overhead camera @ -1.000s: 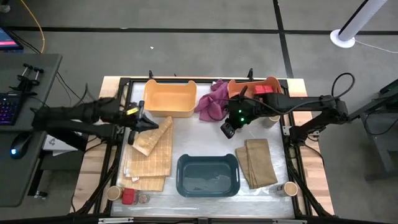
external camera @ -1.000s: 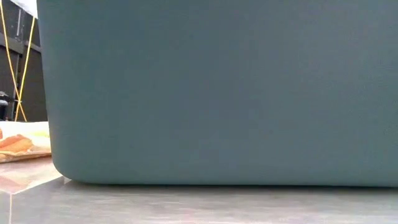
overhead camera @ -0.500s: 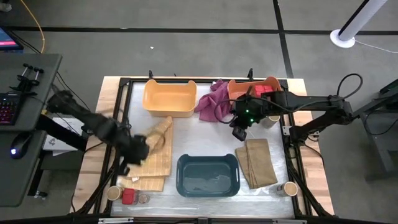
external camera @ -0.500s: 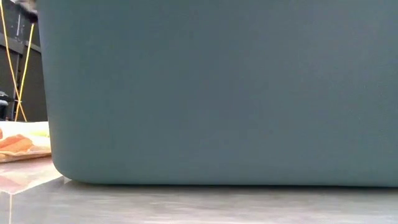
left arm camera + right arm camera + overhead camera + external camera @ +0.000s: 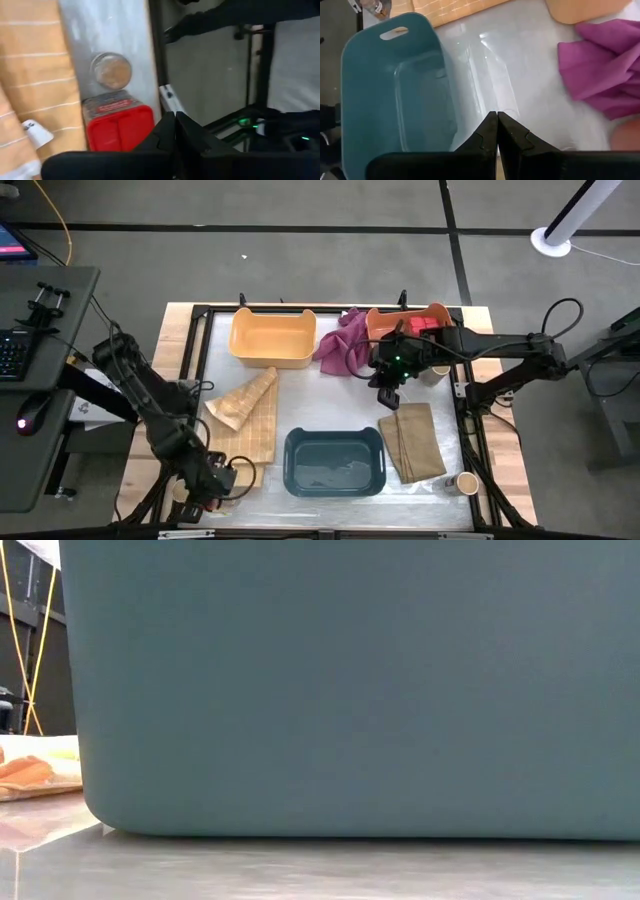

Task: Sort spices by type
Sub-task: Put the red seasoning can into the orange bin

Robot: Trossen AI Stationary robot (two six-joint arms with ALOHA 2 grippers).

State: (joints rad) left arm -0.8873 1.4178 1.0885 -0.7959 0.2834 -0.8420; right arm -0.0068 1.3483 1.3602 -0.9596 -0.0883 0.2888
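The left gripper (image 5: 175, 131), fingers pressed together, hovers over a glossy boxy red tin (image 5: 119, 122) beside a small round brown-topped jar (image 5: 111, 70) at the bench's front-left corner; the right gripper (image 5: 497, 131) is likewise closed, empty, above mid-bench.

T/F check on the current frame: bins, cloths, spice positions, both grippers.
1. The teal bin holds spices. False: it looks empty.
2. The left gripper is shut beside a red tin at the table's front left corner. True.
3. The right gripper holds the magenta cloth. False: it is shut on nothing, hovering over bare table.
4. A tan cylinder stands at the front right corner. True.
5. The yellow bin sits at the table's front edge. False: it sits at the back.
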